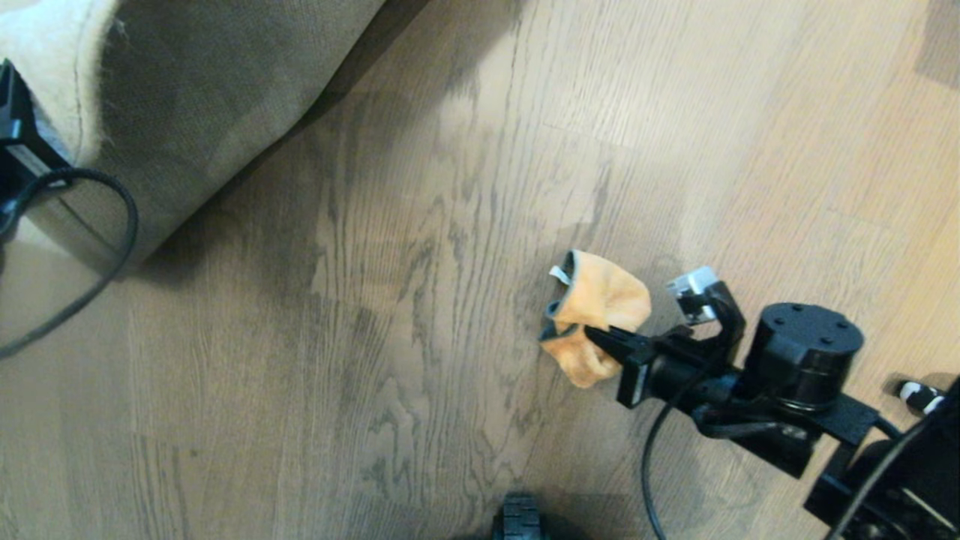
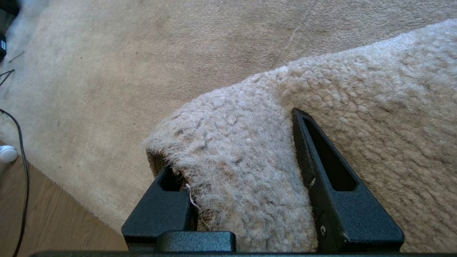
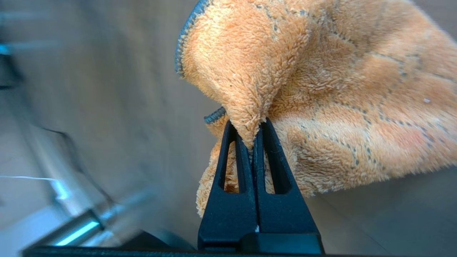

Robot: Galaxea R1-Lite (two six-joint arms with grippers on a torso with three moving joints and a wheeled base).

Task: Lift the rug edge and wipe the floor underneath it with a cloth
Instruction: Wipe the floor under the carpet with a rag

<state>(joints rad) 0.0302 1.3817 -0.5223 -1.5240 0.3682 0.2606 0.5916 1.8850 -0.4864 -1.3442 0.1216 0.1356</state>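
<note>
Gripping the rug (image 2: 250, 171) edge at far left, the left hand (image 2: 242, 157) holds it raised; the right hand (image 1: 600, 339) pinches the orange cloth (image 1: 600, 315) over the floor (image 1: 375, 300).

My left gripper (image 1: 11, 127) cut off beside the pale grey short-pile rug (image 1: 187, 97), one finger (image 2: 167, 200) hidden beneath its edge, background past the rug's far side sharp.

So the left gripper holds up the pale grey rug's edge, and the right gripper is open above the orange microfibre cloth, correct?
Not quite. The right gripper is shut on the orange microfibre cloth, as the right wrist view shows. The left gripper does hold up the pale grey rug's edge.
</note>
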